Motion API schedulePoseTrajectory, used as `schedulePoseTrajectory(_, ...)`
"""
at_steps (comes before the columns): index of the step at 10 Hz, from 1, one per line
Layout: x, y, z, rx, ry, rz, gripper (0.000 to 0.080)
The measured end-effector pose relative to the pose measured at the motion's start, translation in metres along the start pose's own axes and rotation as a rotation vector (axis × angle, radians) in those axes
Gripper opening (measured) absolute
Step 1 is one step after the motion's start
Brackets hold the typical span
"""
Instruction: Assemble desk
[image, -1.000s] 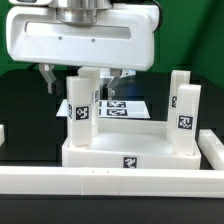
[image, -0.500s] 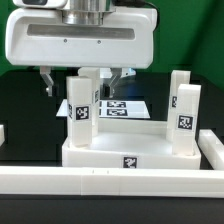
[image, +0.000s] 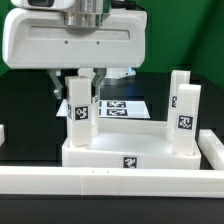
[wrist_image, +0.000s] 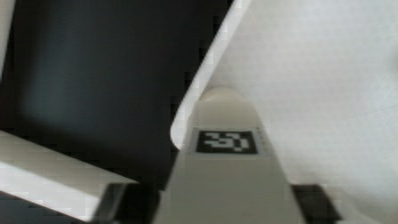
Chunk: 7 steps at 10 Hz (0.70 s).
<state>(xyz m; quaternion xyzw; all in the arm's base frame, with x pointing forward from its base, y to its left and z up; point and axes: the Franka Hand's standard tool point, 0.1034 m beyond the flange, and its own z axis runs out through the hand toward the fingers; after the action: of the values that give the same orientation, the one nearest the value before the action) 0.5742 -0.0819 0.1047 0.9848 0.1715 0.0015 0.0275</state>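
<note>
White plastic makes up nearly everything here: the desk slab (image: 125, 150) lies flat on the black counter (image: 25, 105), its rimmed underside facing up, with square-section legs standing upright in its corner sockets. Taking the slab as the landmark, one leg (image: 81, 105) rises from its near corner on the exterior view's left, and two more legs (image: 184, 112) stand at the near and far corners on the exterior view's right. Each carries a black-and-white square tag, and another tag sits on the slab's front edge.

Directly above the left corner hangs the end effector (image: 82, 82), its two dark fingers (image: 65, 88) drawn in against opposite sides of the left leg's upper part, pinching it. The wrist view confirms this: the leg (wrist_image: 226, 165) fills the space between the two dark pads (wrist_image: 121, 200), with its tag visible on the face toward the camera.

Behind the slab, the marker board (image: 125, 106) lies flat on the counter. In front of the slab runs a long low white rail (image: 110, 180), touching or nearly touching its front edge.
</note>
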Motion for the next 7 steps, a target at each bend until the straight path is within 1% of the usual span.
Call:
schedulePoseTrajectory(3,0.0001,-0.0002,0.0001,0.001,0.001,0.051,0.0291)
schedulePoseTrajectory(4,0.0001,-0.0006,0.0003,0.002,0.0,0.166,0.0291)
schedulePoseTrajectory(6,0.0003,-0.0011,0.0005,0.003,0.0,0.307,0.0291)
schedulePoseTrajectory(7,0.0001,-0.0011,0.0007,0.008,0.001,0.396,0.0291)
